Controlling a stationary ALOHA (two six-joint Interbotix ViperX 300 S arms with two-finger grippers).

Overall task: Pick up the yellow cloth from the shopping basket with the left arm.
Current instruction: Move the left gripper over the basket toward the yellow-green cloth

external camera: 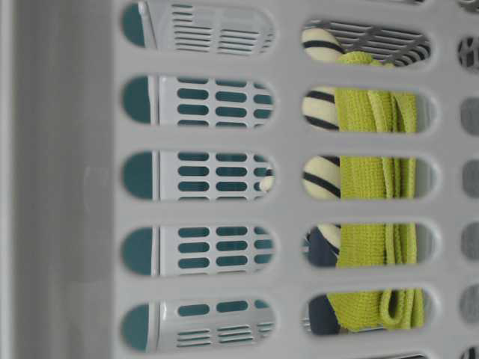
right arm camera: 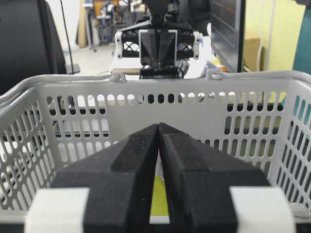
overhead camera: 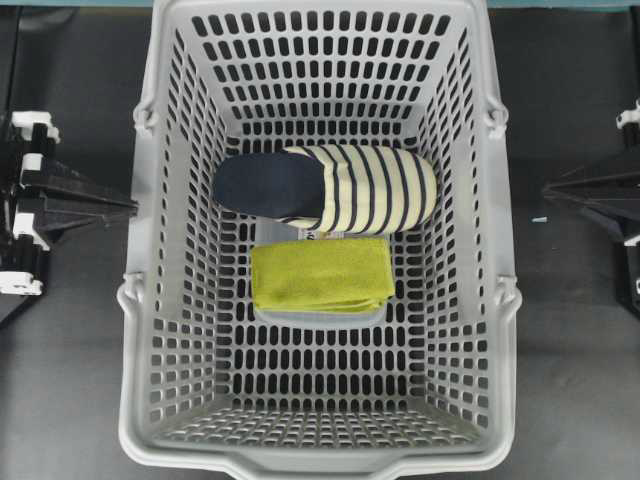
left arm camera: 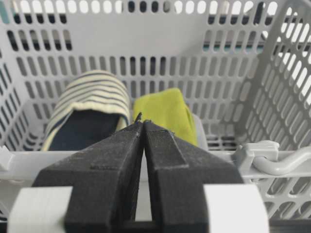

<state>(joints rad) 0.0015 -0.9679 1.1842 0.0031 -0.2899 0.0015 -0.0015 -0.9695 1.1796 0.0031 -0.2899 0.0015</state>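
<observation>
So basically nothing's done yet. The yellow cloth [overhead camera: 321,273] lies folded flat on a pale plastic container in the shopping basket [overhead camera: 140,300], right up against the striped slipper [overhead camera: 325,188]. The left gripper [left arm camera: 142,124] sits outside the basket's rim with its jaws pressed together, empty. The right gripper [right arm camera: 159,127] is the same, jaws together, parked on the opposite side. Reach, grab and lift are all left. Count: one cloth, one slipper, one container, one basket, two arms.
</observation>
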